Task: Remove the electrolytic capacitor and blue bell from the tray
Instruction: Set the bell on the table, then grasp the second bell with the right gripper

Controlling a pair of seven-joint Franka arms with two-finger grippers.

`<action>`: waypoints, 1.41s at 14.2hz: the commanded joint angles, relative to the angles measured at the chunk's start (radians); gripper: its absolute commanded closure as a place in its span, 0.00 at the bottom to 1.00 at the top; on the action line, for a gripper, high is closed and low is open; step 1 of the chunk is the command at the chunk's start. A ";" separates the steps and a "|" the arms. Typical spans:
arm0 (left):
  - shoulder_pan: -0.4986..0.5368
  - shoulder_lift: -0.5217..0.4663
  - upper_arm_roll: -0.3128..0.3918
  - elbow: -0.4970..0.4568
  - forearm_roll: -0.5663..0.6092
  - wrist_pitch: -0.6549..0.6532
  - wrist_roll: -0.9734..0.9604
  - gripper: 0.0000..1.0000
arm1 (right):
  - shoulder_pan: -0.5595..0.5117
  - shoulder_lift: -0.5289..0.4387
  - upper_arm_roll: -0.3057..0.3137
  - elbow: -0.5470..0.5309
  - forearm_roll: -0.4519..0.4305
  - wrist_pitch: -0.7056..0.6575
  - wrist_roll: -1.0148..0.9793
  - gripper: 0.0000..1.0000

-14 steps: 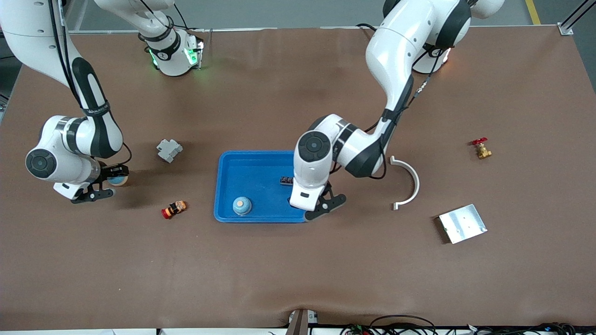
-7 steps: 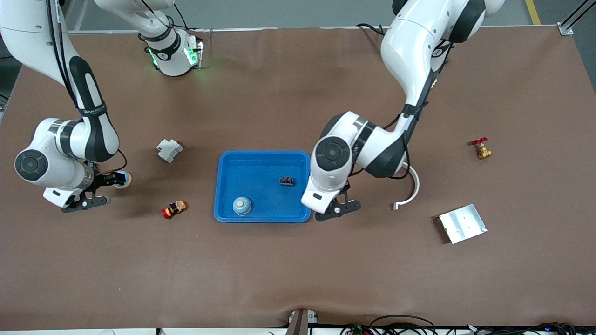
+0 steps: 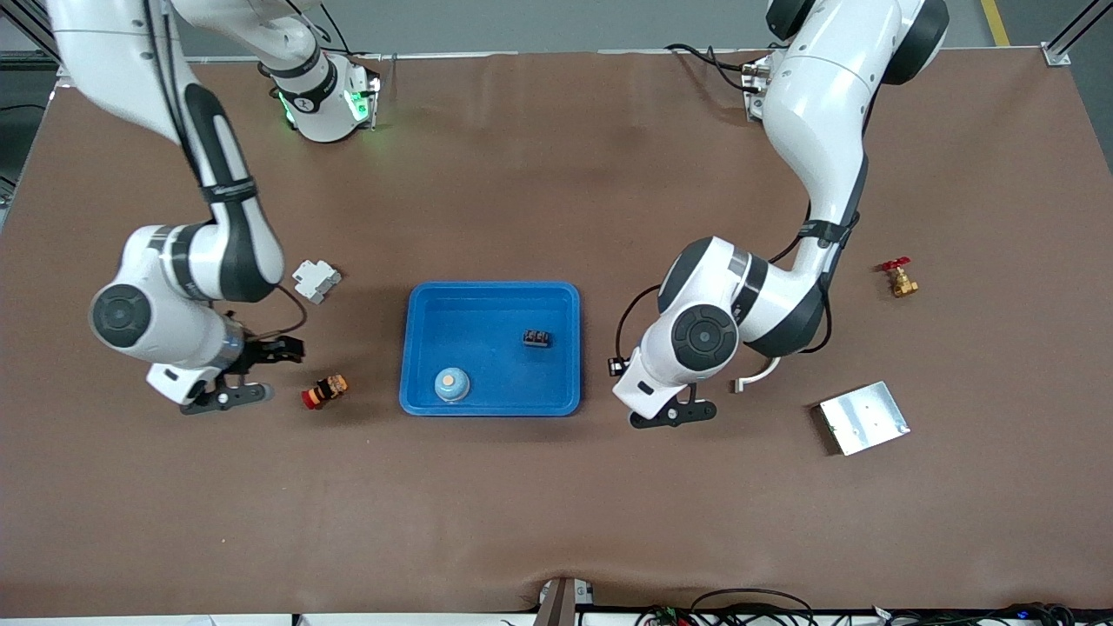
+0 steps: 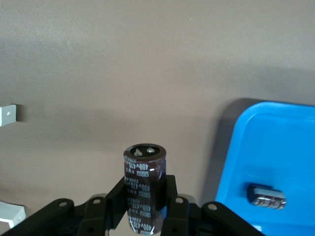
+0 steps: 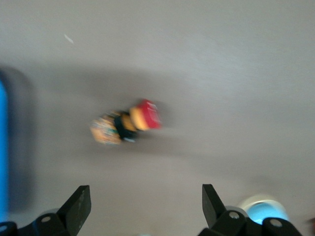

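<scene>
I pinch the electrolytic capacitor (image 4: pixel 143 184) upright in my left hand (image 3: pixel 674 416), over bare surface (image 3: pixel 556 504) just outside the tray (image 3: pixel 417 348). I should lower it gently before letting go. The blue bell (image 3: pixel 452 383) sits in the tray; my right hand (image 3: pixel 248 374), spread empty, hovers near the red-capped button (image 3: pixel 324 391).

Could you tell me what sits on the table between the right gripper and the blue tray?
In the front view, a small red-and-yellow figure lies on the table between the right gripper and the blue tray.
</scene>
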 commanded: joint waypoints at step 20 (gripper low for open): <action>0.135 -0.280 -0.013 -0.719 0.116 0.487 0.452 1.00 | 0.292 0.365 0.025 0.347 0.186 0.041 0.697 0.00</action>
